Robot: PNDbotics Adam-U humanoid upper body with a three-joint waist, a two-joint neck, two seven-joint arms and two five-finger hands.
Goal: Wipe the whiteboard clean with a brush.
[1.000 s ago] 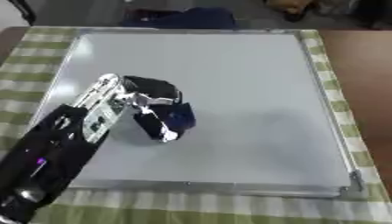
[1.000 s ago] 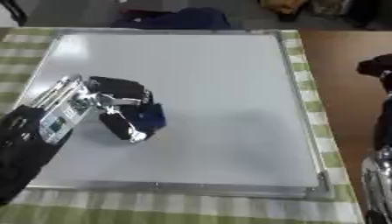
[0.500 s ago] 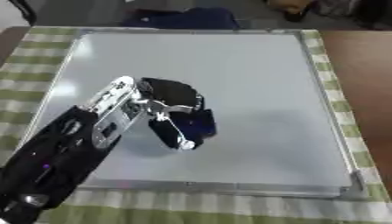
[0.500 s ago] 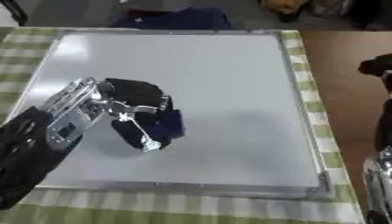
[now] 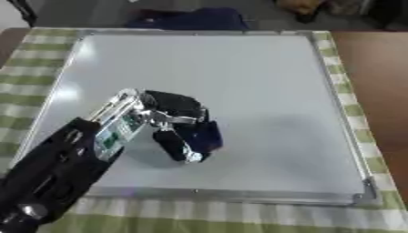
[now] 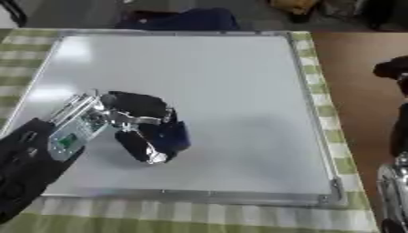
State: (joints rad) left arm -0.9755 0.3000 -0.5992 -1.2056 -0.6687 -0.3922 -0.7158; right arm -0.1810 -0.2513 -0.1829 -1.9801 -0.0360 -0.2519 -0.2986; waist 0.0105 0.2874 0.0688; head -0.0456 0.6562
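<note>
Left eye view. Whiteboard [image 5: 239, 82]: lies flat on a green-checked tablecloth [image 5: 32, 59], silver frame all round, surface showing no clear marks. Left hand [image 5: 171, 118]: enters from the lower left, fingers curled down and clamped on a dark blue brush [image 5: 206, 136], which sits near the board's middle, slightly toward the near edge. The brush shows only at the hand's right side, under the fingers; its long axis cannot be made out. Open board lies to the right and toward the far edge, so the coming stroke, by my judgement, runs from the hand toward those parts. A dark blue bundle of cloth [image 5: 187, 18] lies beyond the far frame.

Right eye view. Same hand and brush, same hold. Right hand [image 6: 390, 70]: only a dark part shows at the right edge, off the board over the brown table [image 6: 350, 68]; its fingers cannot be judged. The left hand is plainly the nearer to the brush, being on it.
</note>
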